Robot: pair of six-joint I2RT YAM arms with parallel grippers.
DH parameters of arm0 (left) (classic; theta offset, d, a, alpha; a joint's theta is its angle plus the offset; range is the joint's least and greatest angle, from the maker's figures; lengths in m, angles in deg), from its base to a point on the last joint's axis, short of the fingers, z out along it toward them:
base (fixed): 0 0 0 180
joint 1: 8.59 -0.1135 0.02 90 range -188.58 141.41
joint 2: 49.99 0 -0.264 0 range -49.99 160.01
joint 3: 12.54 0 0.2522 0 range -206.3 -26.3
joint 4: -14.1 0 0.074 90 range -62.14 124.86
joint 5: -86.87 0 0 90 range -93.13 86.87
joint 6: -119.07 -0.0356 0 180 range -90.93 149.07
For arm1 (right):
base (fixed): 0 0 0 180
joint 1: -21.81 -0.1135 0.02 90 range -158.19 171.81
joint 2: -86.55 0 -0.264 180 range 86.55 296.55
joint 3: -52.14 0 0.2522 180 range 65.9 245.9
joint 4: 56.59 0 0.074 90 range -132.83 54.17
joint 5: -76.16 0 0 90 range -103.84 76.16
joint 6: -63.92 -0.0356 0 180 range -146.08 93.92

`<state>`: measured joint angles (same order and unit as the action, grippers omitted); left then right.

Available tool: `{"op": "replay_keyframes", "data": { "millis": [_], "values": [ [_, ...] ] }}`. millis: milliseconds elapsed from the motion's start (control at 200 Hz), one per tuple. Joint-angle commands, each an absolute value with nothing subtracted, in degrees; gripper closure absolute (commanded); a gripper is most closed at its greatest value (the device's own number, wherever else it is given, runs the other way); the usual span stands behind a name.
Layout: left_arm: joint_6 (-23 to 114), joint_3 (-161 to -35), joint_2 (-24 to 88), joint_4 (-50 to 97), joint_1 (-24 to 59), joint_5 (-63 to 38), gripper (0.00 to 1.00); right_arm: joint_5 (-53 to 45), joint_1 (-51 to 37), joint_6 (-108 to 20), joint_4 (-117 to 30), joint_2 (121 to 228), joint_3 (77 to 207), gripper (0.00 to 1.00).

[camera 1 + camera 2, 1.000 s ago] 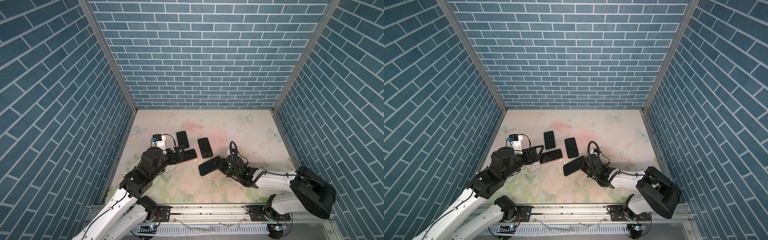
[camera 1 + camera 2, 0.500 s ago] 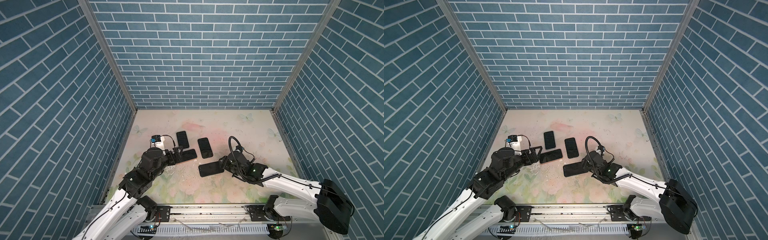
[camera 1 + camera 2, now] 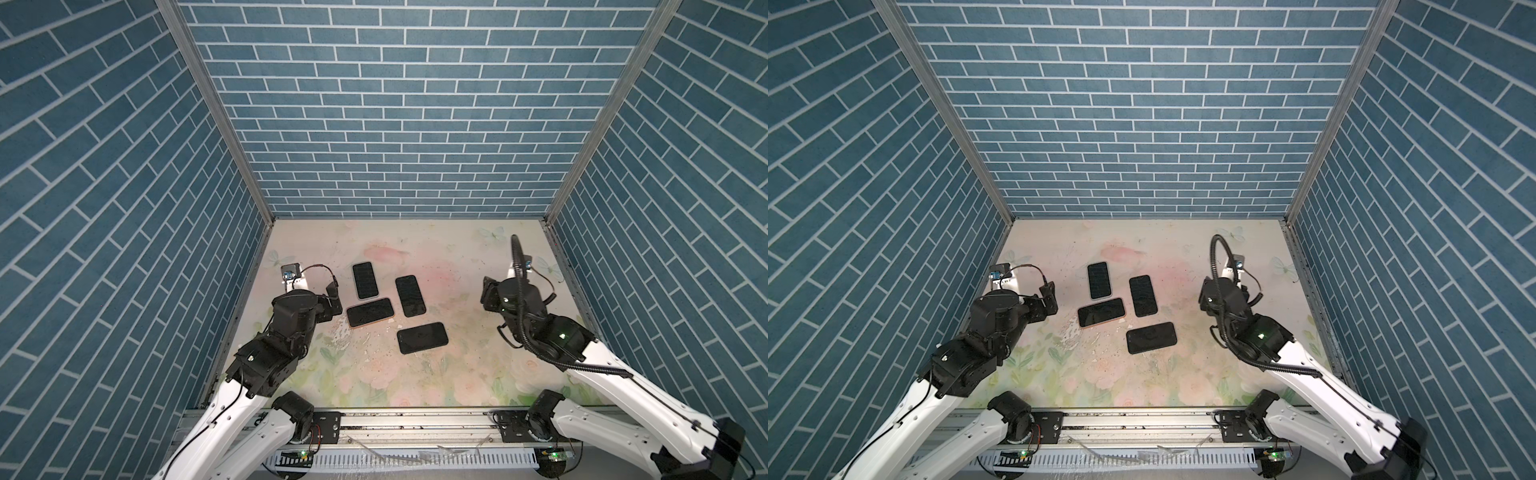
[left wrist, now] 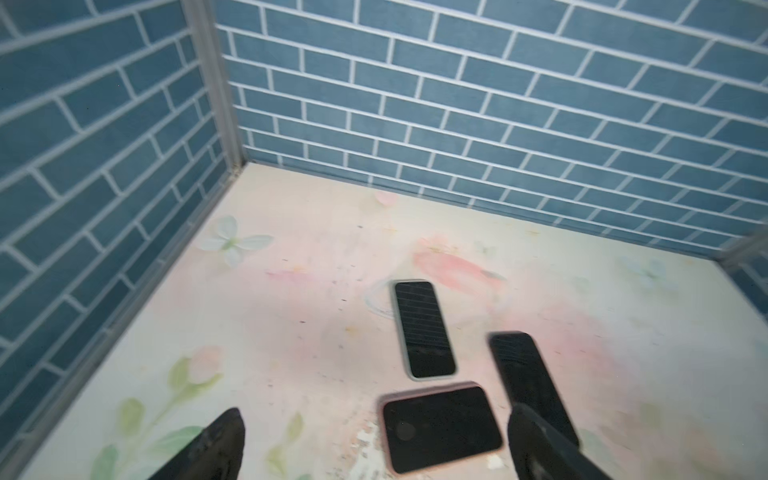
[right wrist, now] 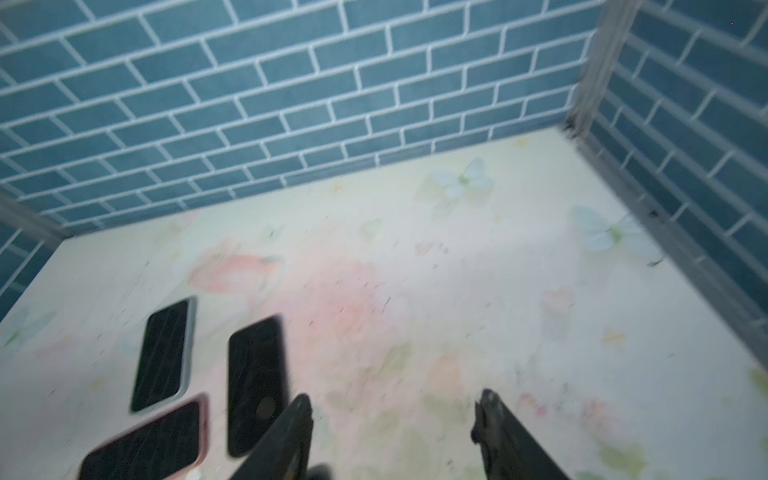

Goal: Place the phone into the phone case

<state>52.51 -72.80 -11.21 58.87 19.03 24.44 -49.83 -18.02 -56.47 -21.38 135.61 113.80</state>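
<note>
Left fingers (image 4: pixel 216 453) spread wide and empty, held high above the tabletop, to the left of the pink-cased phone (image 3: pixel 370 312). Right fingers (image 5: pixel 496 436) are apart too, with nothing between them, well off to the right. The grey-cased phone (image 3: pixel 365 286) and a black phone (image 3: pixel 410 296) lie flat behind. The nearest black phone (image 3: pixel 422 337) lies flat, slightly apart from the others.

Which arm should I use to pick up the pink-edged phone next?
Left. The left gripper is open high above the table and is the nearer one to the pink-edged phone. The right gripper, open and empty, sits well off on the right side.
</note>
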Motion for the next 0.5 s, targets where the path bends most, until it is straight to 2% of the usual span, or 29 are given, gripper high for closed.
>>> {"op": "replay_keyframes", "data": {
  "millis": [0, 95, 250, 405, 495],
  "values": [
    [44.76, -69.49, -9.11, 55.22, 12.71, 27.44, 0.00, -49.73, -7.94, -41.93, -27.64, 132.90, 109.61, 0.38],
    [43.74, -63.94, -6.52, 47.68, 5.87, 23.27, 0.00, -46.90, 1.18, -39.77, -31.23, 134.42, 106.76, 0.39],
    [38.19, -54.92, 0.46, 31.35, 2.31, 29.20, 0.00, -44.20, 12.90, -38.80, -37.57, 140.38, 101.46, 0.39],
    [38.02, -51.73, 10.35, 19.56, -2.47, 28.16, 0.00, -41.08, 19.12, -37.53, -51.79, 144.11, 93.25, 0.39],
    [35.27, -48.03, 14.86, 4.80, -3.18, 25.63, 0.00, -37.69, 20.96, -35.99, -63.49, 146.43, 87.89, 0.39]
  ]
}}
